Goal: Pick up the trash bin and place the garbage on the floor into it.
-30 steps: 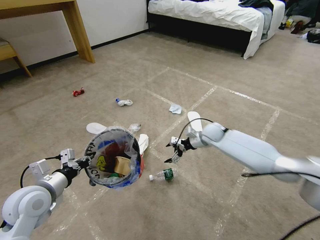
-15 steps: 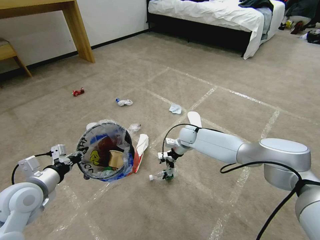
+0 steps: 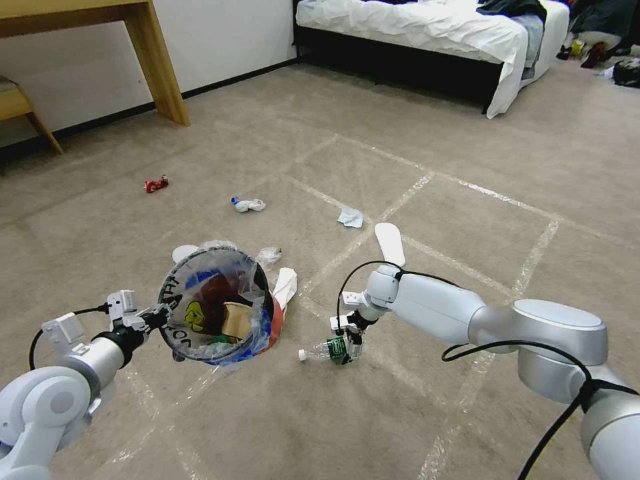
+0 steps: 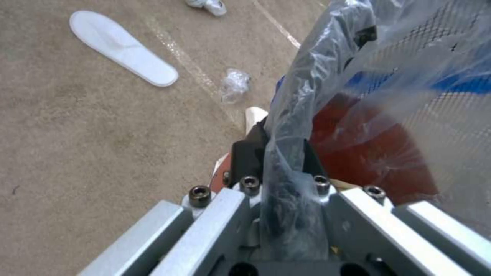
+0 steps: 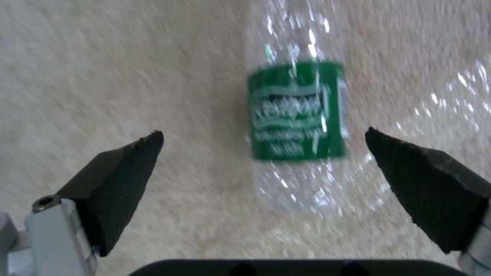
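Note:
My left gripper (image 3: pixel 160 313) is shut on the black rim of the trash bin (image 3: pixel 172 297) and holds it tilted above the carpet. In the left wrist view its fingers (image 4: pixel 245 153) clamp the rim and clear bag of the trash bin (image 4: pixel 378 153). The bin holds a tan bowl and red wrappers. My right gripper (image 3: pixel 350 347) hangs open just over a clear bottle (image 3: pixel 322 349) with a green label. In the right wrist view the bottle (image 5: pixel 297 115) lies between the spread tips of the right gripper (image 5: pixel 261 133), untouched.
More garbage lies on the carpet: a red wrapper (image 3: pixel 157 183), tissues (image 3: pixel 248 205) (image 3: pixel 351 217), slipper soles (image 3: pixel 390 243) (image 3: pixel 183 253) (image 3: pixel 287 285), crumpled clear plastic (image 3: pixel 269 255). A wooden table leg (image 3: pixel 160 63) stands far left, a bed (image 3: pixel 427 33) at the back.
My right gripper has come down from above the carpet to just over the bottle, its arm folding in. The left arm and bin shifted slightly left and higher.

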Controlling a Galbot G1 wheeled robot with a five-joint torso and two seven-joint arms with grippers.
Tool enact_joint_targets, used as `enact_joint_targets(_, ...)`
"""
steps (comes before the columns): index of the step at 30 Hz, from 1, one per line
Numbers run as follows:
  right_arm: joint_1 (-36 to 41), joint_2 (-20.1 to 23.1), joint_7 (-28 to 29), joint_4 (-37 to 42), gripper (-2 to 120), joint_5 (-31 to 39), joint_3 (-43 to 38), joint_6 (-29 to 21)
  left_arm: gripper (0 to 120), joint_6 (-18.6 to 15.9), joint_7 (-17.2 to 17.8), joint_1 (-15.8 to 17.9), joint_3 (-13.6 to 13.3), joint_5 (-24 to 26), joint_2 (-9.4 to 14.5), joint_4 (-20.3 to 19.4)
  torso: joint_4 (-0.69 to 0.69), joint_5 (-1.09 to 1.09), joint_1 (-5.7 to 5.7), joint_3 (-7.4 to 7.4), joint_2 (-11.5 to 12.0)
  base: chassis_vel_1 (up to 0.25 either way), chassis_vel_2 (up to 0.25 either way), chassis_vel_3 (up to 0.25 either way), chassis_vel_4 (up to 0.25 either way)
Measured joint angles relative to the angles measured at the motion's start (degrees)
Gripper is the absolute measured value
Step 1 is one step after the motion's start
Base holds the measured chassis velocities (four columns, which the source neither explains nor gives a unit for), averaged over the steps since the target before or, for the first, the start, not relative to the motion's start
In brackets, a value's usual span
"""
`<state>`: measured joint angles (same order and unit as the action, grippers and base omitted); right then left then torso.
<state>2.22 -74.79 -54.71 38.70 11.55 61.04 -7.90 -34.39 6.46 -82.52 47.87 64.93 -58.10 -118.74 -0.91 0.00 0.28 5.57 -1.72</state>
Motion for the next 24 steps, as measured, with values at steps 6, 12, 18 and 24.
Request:
enact_joint_targets(6,0.5,-2.2,0.0,-4.9,100,-3.6,-1.6,1.8,1,0.1,0.0,-0.1,0.0,-0.4,-0.6,-0.3,-0.01,0.00,0.00,0.00,0.0,0.000,0.000,0.000,0.000)
enact_joint_targets(12,1.5,-4.0,1.2,-7.3,100,-5.2,-2.5,2.8,1,0.1,-0.1,-0.2,0.0,-0.5,-1.0,-0.4,0.00,0.00,0.00,0.00,0.0,0.000,0.000,0.000,0.000)
enact_joint_targets(18,3.5,-5.2,3.8,-8.3,100,-7.4,-3.7,3.7,1,0.2,-0.4,-0.8,0.4,-0.7,-1.2,-0.7,0.00,0.00,0.00,0.00,0.0,0.000,0.000,0.000,0.000)
enact_joint_targets(24,4.7,-5.9,5.6,-10.3,100,-10.1,-6.0,5.0,1,0.4,-0.6,-1.0,0.5,-0.9,-1.3,-0.9,0.00,0.00,-0.01,0.00,0.0,0.000,0.000,0.000,0.000)
